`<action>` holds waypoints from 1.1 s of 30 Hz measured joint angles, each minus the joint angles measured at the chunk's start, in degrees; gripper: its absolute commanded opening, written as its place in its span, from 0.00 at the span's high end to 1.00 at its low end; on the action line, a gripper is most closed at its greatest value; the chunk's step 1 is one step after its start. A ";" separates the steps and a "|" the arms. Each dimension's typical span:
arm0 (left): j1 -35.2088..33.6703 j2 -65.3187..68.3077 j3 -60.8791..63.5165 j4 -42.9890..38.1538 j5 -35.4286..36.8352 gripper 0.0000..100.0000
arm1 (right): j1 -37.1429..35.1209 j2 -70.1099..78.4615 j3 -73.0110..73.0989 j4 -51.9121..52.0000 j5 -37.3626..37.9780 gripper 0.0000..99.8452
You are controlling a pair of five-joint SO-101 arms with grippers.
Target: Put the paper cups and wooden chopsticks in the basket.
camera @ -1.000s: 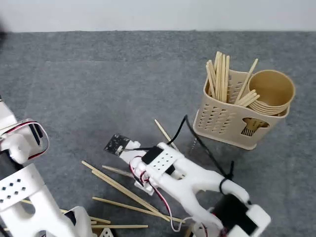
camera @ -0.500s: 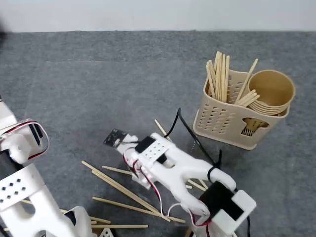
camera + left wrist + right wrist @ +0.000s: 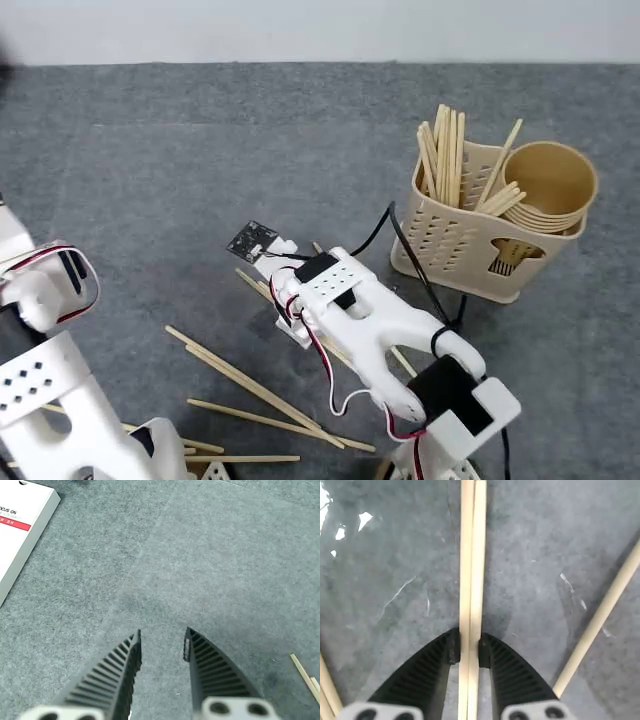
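My right gripper [image 3: 469,642] is shut on a pair of wooden chopsticks [image 3: 471,555] that runs straight out between its jaws, low over the grey mat. From above, that arm [image 3: 345,305] sits mid-table, with the held pair's end [image 3: 250,281] sticking out to its left. The beige basket [image 3: 450,250] at the right back holds several chopsticks [image 3: 445,150] and stacked paper cups [image 3: 550,180]. More loose chopsticks [image 3: 250,385] lie at the front left. My left gripper [image 3: 161,645] stands open over bare mat.
Another chopstick [image 3: 600,615] lies on the mat beside the held pair. A white box [image 3: 20,525] lies at the edge of the left wrist view, and a chopstick end [image 3: 305,675] shows at the opposite side. The left arm's base [image 3: 40,380] occupies the front left corner.
The right arm has shifted slightly toward the back and closed on the chopstick pair. The left arm has not moved.
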 measured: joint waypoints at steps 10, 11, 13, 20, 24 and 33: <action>0.00 0.00 0.00 0.00 -0.18 0.86 | -0.18 -8.79 -2.46 9.67 0.09 0.99; 0.00 0.00 0.00 0.00 -0.18 0.86 | -0.35 -10.55 -2.81 10.81 0.09 0.99; 0.00 0.00 0.00 0.00 -0.18 0.86 | -0.35 -14.33 -3.43 12.75 0.09 0.99; 0.00 0.00 0.00 0.00 -0.18 0.86 | 1.14 -27.52 -9.41 19.87 0.79 0.99; 0.00 0.00 0.00 0.00 -0.18 0.86 | 6.24 -33.32 -17.41 23.21 3.43 0.99; 0.00 0.00 0.00 0.00 -0.18 0.86 | 20.40 -38.86 -32.09 17.41 4.31 0.99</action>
